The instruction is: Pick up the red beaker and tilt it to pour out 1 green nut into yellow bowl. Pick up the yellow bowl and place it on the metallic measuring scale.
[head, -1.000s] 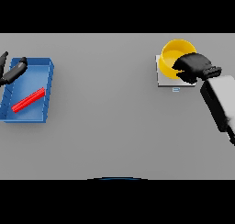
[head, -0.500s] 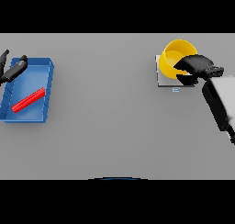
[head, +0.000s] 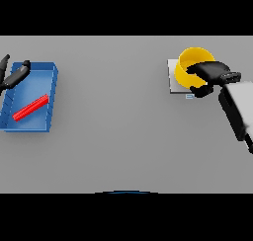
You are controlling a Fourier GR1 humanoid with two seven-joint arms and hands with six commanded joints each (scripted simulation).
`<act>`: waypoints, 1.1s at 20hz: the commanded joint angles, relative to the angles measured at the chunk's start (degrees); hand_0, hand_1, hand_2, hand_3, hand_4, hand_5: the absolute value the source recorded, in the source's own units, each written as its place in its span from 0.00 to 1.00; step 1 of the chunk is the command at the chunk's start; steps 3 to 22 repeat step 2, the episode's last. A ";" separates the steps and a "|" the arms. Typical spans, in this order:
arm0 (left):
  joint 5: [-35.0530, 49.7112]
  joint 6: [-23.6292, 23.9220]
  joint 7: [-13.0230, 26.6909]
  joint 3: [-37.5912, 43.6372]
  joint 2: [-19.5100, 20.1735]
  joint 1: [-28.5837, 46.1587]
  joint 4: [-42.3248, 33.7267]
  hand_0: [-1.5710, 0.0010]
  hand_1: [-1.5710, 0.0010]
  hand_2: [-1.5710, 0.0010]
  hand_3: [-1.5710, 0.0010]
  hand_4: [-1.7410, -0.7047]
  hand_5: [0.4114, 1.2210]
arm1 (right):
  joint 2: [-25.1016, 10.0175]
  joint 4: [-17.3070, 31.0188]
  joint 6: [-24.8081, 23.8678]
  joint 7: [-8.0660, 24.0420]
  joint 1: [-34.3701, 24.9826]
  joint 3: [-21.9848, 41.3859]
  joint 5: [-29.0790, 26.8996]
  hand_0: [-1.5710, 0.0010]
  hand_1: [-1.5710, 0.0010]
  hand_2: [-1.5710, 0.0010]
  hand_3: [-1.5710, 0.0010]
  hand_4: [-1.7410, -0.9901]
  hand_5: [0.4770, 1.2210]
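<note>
My right hand point(head: 210, 73) was at about 2 o'clock on the grey bench point(head: 123, 146), its fingers curled over the near rim of the yellow bowl point(head: 190, 64) and the thumb tucked below, but the hand was opening, letting go of the bowl. The bowl sat over the metallic measuring scale point(head: 173, 82), whose pale plate showed along the bowl's left side with a small display tab at its front edge. I could not tell whether the bowl's base was fully down on the plate or a touch above it, and my hand hid whether 1 green nut lay inside.

My left hand point(head: 14, 76) was at about 10 o'clock, over the far-left corner of the blue tray point(head: 49, 106), fingers loose and grasping nothing. A red piece point(head: 30, 107) lay slanted on the tray floor; it looked more like a flat bar than a beaker.

I judged the step in hand to be releasing the bowl on the scale. To do it well I needed to uncurl the fingers straight and lift away without dragging the rim.
</note>
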 commanded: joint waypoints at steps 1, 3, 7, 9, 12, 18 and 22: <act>-0.17 0.16 -0.26 -0.10 -0.06 0.13 -0.07 1.00 1.00 1.00 1.00 0.99 0.35 | -0.09 -0.67 0.39 0.09 0.36 -0.14 -0.34 0.97 0.95 0.92 0.81 0.44 0.40; -0.32 0.28 -0.50 -0.05 -0.13 0.02 0.20 1.00 1.00 1.00 1.00 0.99 0.35 | 0.22 -1.04 0.56 1.18 0.51 -0.17 -0.37 0.97 0.96 0.93 0.83 0.44 0.38; -0.32 0.28 -0.50 -0.05 -0.13 0.02 0.20 1.00 1.00 1.00 1.00 0.99 0.35 | 0.22 -1.04 0.56 1.18 0.51 -0.17 -0.37 0.97 0.96 0.93 0.83 0.44 0.38; -0.32 0.28 -0.50 -0.05 -0.13 0.02 0.20 1.00 1.00 1.00 1.00 0.99 0.35 | 0.22 -1.04 0.56 1.18 0.51 -0.17 -0.37 0.97 0.96 0.93 0.83 0.44 0.38; -0.32 0.28 -0.50 -0.05 -0.13 0.02 0.20 1.00 1.00 1.00 1.00 0.99 0.35 | 0.22 -1.04 0.56 1.18 0.51 -0.17 -0.37 0.97 0.96 0.93 0.83 0.44 0.38; -0.32 0.28 -0.50 -0.05 -0.13 0.02 0.20 1.00 1.00 1.00 1.00 0.99 0.35 | 0.22 -1.04 0.56 1.18 0.51 -0.17 -0.37 0.97 0.96 0.93 0.83 0.44 0.38; -0.32 0.28 -0.50 -0.05 -0.13 0.02 0.20 1.00 1.00 1.00 1.00 0.99 0.35 | 0.22 -1.04 0.56 1.18 0.51 -0.17 -0.37 0.97 0.96 0.93 0.83 0.44 0.38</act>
